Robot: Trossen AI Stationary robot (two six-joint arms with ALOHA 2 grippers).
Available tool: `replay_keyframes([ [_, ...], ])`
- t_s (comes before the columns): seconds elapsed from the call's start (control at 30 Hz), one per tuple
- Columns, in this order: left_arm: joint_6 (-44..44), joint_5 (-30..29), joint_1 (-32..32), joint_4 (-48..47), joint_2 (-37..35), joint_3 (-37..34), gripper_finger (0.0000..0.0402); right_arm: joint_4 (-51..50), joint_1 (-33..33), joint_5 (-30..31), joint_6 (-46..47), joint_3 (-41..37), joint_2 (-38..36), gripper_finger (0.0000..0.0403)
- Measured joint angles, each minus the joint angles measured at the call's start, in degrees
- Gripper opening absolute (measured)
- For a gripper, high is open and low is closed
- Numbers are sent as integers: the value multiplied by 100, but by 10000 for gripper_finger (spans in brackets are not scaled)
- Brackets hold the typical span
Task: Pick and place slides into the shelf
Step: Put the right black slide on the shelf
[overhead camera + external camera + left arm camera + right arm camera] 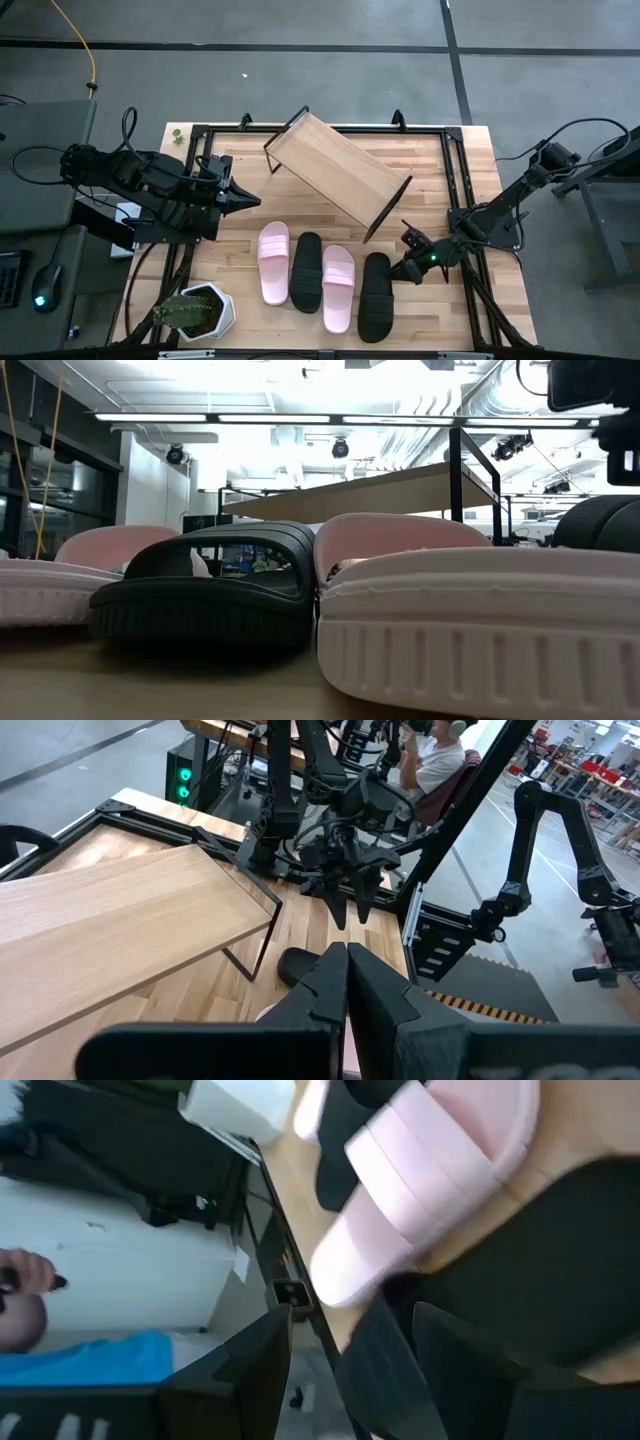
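Nothing shelved yet: L gripper (250, 201) shut & empty at table's left, all 4 slides (324, 275) in a row on the tabletop (470, 160) in front of the bare shelf (335, 168), R gripper (400, 272) half open, prob. just beside the rightmost black slide (375, 295).

Four slides lie side by side on the desk, toes pointing opposite ways in turn: pink (273, 262), black (306, 272), pink (338, 287), black (376, 296). Behind them the slanted light wood shelf (335, 168) sits askew on its black wire frame, bare.
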Motion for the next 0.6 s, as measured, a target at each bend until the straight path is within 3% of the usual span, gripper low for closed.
replay_keyframes([
  [0.37,2,-22,0,-7,0,0,1,-318,0,-135,2,-1,165,201],
  [0.6,0,-25,0,-18,0,0,1,778,0,-263,-56,-8,1069,201],
])
